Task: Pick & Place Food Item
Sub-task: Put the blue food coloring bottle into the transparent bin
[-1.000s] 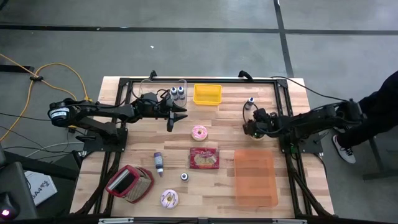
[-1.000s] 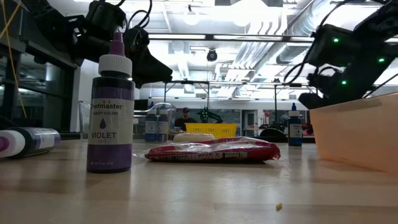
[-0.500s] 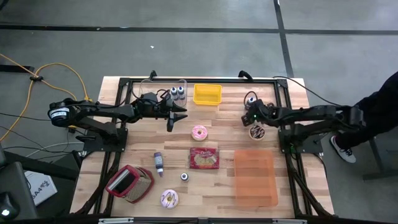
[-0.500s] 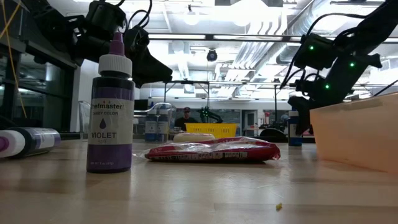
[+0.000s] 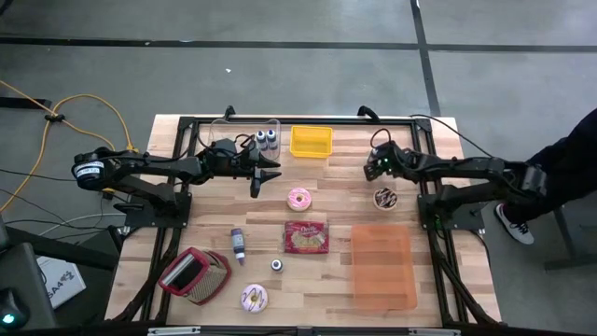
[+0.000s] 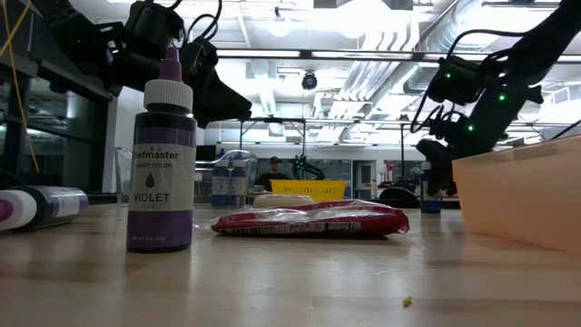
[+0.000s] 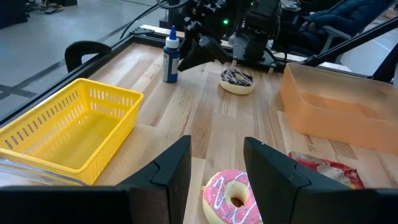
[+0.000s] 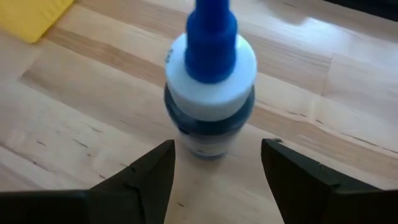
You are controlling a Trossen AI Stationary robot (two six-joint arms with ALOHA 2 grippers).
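Containers, high view: yellow basket [image 5: 311,141] at upper centre of the worktop [image 5: 438,140], nothing visible inside it. Clear tub [image 5: 244,133] to its left, at the upper left of the worktop, with small bottles [image 5: 269,139] at its right end. Orange bin [image 5: 382,266] at lower right, interior bare as far as can be seen. Red-rimmed pouch [image 5: 195,275] at lower left; contents cannot be made out.

Food items: pink-frosted donut [image 5: 299,199] at centre frame, lying flat, hole up. Chocolate-topped donut [image 5: 384,198] right of centre, flat. White-frosted donut [image 5: 254,298] at lower centre-left. Red snack packet [image 5: 306,237] below the central donut, lying flat with its long axis running left-right in the frame.

Left gripper [image 5: 270,175]: held above the worktop just up-left of the pink-frosted donut, apart from it; fingers part-way apart, nothing between them. In the left wrist view the donut [image 7: 233,199] lies just ahead of the gap between the fingers [image 7: 171,171].

Right gripper [image 5: 373,164]: at upper right, up-left of the chocolate-topped donut, not touching it. Fingers part-way apart. Right wrist view: blue-capped bottle [image 8: 210,84] stands upright, just ahead of the gap and clear of both fingers [image 8: 149,171].

Violet colouring bottle [image 6: 163,173] stands upright at the left of the low view
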